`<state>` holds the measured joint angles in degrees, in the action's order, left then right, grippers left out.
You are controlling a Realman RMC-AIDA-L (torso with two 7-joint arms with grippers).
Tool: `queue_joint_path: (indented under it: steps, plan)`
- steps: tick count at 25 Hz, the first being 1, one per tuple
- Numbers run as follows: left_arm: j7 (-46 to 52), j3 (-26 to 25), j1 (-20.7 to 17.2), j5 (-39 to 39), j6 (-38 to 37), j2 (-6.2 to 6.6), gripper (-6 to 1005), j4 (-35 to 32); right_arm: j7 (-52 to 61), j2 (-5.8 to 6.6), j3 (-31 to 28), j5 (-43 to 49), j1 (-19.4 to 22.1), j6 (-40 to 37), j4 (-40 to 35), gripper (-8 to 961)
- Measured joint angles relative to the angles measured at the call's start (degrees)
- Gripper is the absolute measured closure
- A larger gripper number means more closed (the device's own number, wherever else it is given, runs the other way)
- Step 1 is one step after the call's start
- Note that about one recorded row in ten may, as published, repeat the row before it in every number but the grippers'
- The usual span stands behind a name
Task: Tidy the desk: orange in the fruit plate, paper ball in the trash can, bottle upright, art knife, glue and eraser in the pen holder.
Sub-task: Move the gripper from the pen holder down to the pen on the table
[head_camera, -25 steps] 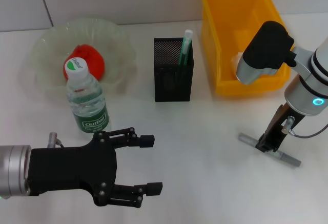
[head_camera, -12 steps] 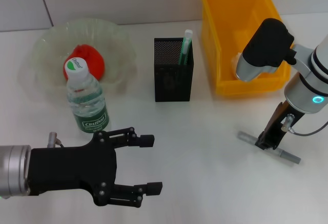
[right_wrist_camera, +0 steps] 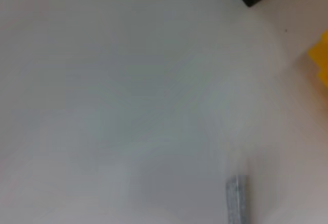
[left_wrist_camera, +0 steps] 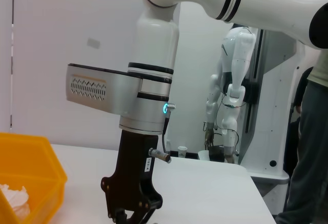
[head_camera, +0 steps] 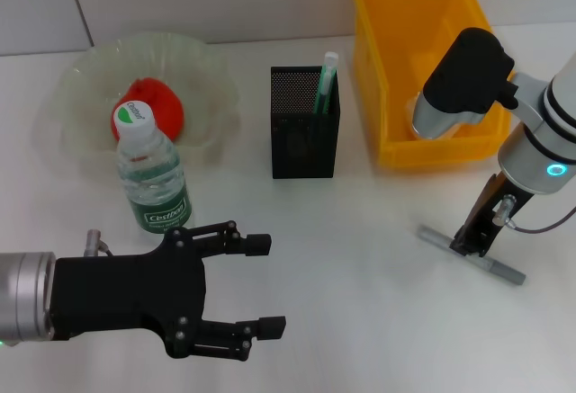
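Note:
The grey art knife (head_camera: pixel 499 269) lies on the table at the right. My right gripper (head_camera: pixel 470 245) stands over its middle, shut on it; from the left wrist view that gripper (left_wrist_camera: pixel 129 215) reaches down to the table. One end of the knife (right_wrist_camera: pixel 237 199) shows in the right wrist view. The orange (head_camera: pixel 155 105) lies in the fruit plate (head_camera: pixel 81 69). The bottle (head_camera: pixel 153 175) stands upright in front of the plate. A green-and-white stick (head_camera: pixel 326 80) stands in the black pen holder (head_camera: pixel 304 132). The paper ball (left_wrist_camera: pixel 13 199) lies in the yellow trash can (head_camera: pixel 396 69). The eraser is out of view. My left gripper (head_camera: pixel 265 287) hovers open at the front left.
The pen holder stands between the fruit plate and the trash can. A white wall runs behind the table. Another white robot (left_wrist_camera: pixel 230 96) and a person's leg (left_wrist_camera: pixel 312 147) show beyond the table's far side.
My right gripper and the art knife have shifted slightly away from the front edge together. The left arm has not moved.

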<state>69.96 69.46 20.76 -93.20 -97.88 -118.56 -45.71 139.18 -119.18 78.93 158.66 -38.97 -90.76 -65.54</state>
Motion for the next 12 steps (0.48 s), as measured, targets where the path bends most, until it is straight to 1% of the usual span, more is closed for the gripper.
queue_joint_path:
  steps: [4, 9, 12]
  plan:
    - [0.0, 0.1, 0.2, 0.0, 0.1, 0.00, 138, 0.0, 0.1, -0.03, 0.0, 1.2, -0.3, -0.1, 0.1, 855]
    - [0.0, 0.1, 0.3, -0.1, 0.2, 0.00, 137, 0.1, 0.1, -0.12, 0.5, 1.2, -0.3, 0.0, 0.1, 819]
    - [0.0, 0.1, 0.3, -0.1, 0.3, 0.00, 137, 0.1, 0.1, -0.14, 0.6, 1.2, -0.2, 0.1, 0.1, 755]
